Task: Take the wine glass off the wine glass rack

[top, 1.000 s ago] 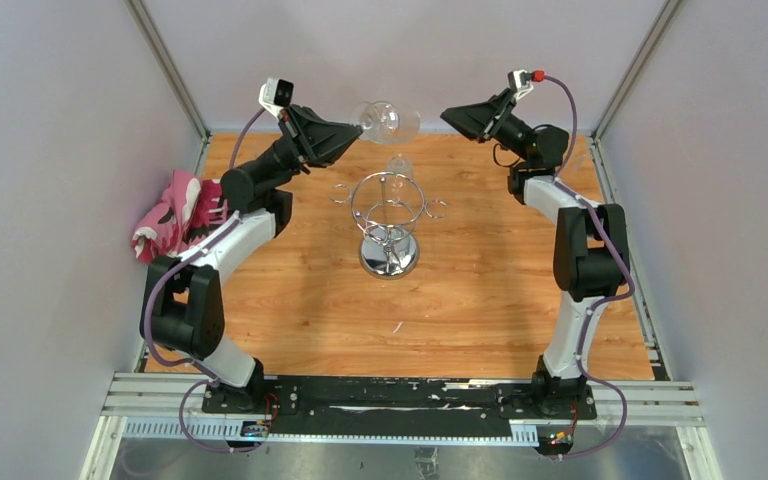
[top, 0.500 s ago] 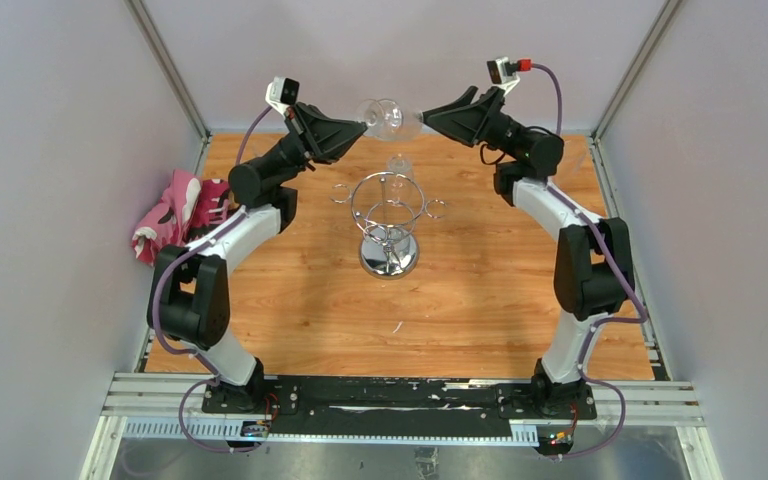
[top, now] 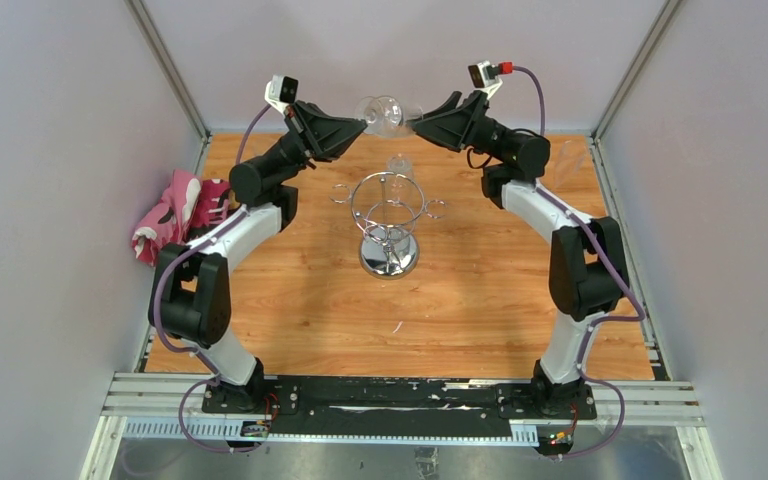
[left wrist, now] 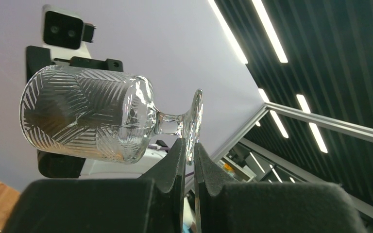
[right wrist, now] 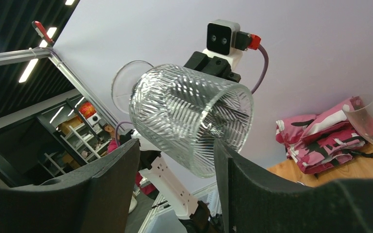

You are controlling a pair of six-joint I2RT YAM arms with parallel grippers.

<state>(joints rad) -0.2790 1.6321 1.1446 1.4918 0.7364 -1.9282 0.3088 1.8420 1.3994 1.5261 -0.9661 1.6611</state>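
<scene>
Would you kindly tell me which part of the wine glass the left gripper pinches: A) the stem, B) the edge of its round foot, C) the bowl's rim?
B: the left gripper is shut on the foot's edge of the wine glass, clear of its stem.

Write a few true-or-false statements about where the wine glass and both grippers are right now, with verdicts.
1. The left gripper is pinched on the foot of the wine glass. True.
2. The right gripper is clamped shut on the bowl. False: its fingers stand open, one inside the bowl and one outside.
3. The held glass hangs upside down from the wine glass rack. False: it lies sideways in the air, clear of the rack.
4. A pink cloth lies at the left edge of the table. True.
</scene>
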